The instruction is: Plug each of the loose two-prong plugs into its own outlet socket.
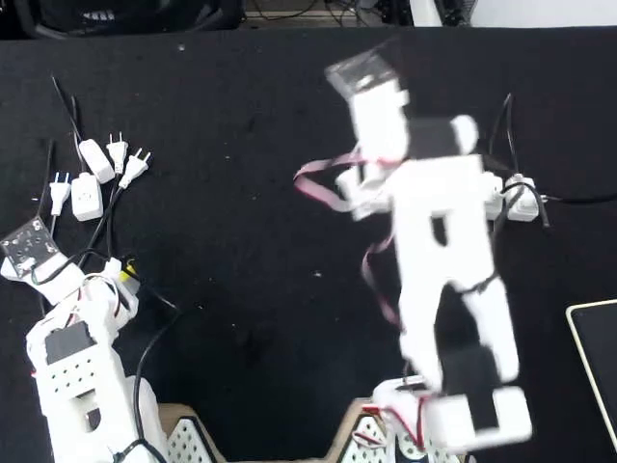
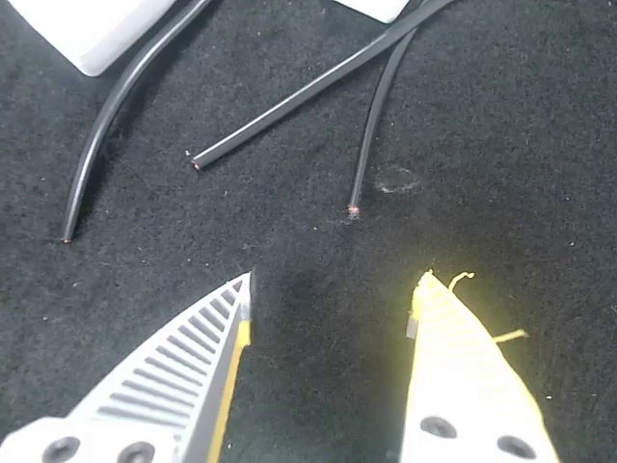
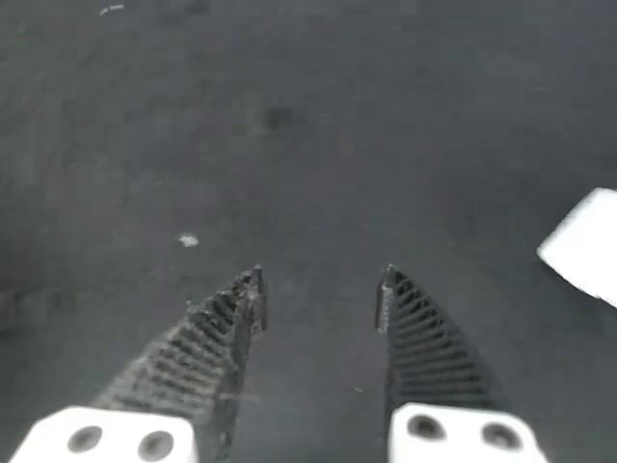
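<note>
Surface: black cloth-covered table [image 1: 241,241], under both arms.
Left gripper [image 2: 333,289]: spread, with nothing between the tips. 1 of its fingers [image 2: 453,347] is yellow, the other white and ribbed. You find it low over the cloth at the near-left of the table.
Right gripper [image 3: 321,285]: spread and holding nothing, with 2 black ribbed fingers [image 3: 424,338] over bare cloth.
Right arm [image 1: 443,251]: white, stretched over the middle of the table toward the far side.
Plug 1: leftmost white two-prong plug [image 1: 60,190], on a black cable at the far-left, loose on the cloth.
Plug 2: middle white two-prong plug [image 1: 118,152], loose, with its prongs toward the far edge.
Plug 3: third white two-prong plug [image 1: 136,166], just beside plug 2 and loose.
Socket: white square outlet socket block [image 1: 87,198], between plug 1 and the other 2.
Adapter: white oblong block [image 1: 94,159], just beyond the socket block, on a black cable.
Cable ends: 3 black cut cable ends [image 2: 196,164] with copper showing, just ahead of the left fingertips.
Far-right items: 2 white blocks with black cables [image 1: 521,198], beside the right arm.
Unidentified: white corner [image 3: 583,241] near the right gripper. You cannot tell what it is.
</note>
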